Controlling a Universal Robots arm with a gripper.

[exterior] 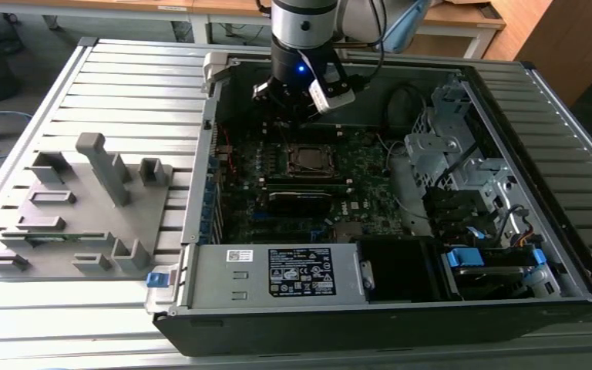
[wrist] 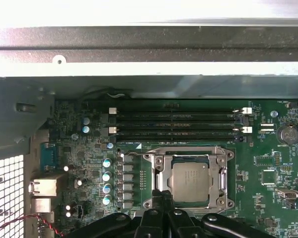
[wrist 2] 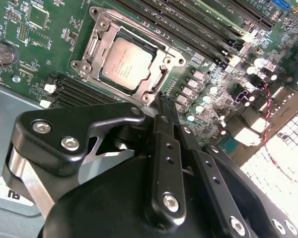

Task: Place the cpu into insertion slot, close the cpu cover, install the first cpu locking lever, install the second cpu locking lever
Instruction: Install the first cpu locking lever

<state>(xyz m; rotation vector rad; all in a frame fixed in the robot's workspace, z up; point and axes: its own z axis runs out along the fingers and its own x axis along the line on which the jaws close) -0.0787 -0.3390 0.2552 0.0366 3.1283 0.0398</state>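
Black two-finger gripper (wrist 2: 161, 100): thin fingers pressed together, nothing between them. Tips just beside one edge of insertion slot (wrist: 230, 154), small square socket with silver metal rim; cannot tell whether they touch it. Cpu (wrist: 190, 184), flat square chip with dull grey metallic top, seated in slot. Cpu cover (wrist: 188, 150), thin silver square frame, lies flat around chip, chip top showing through window. Long black memory slots (wrist: 179, 124) near socket on green circuit board (wrist: 268, 183). Board inside open dark computer case (exterior: 378, 327), on grey slatted table (exterior: 121, 85).
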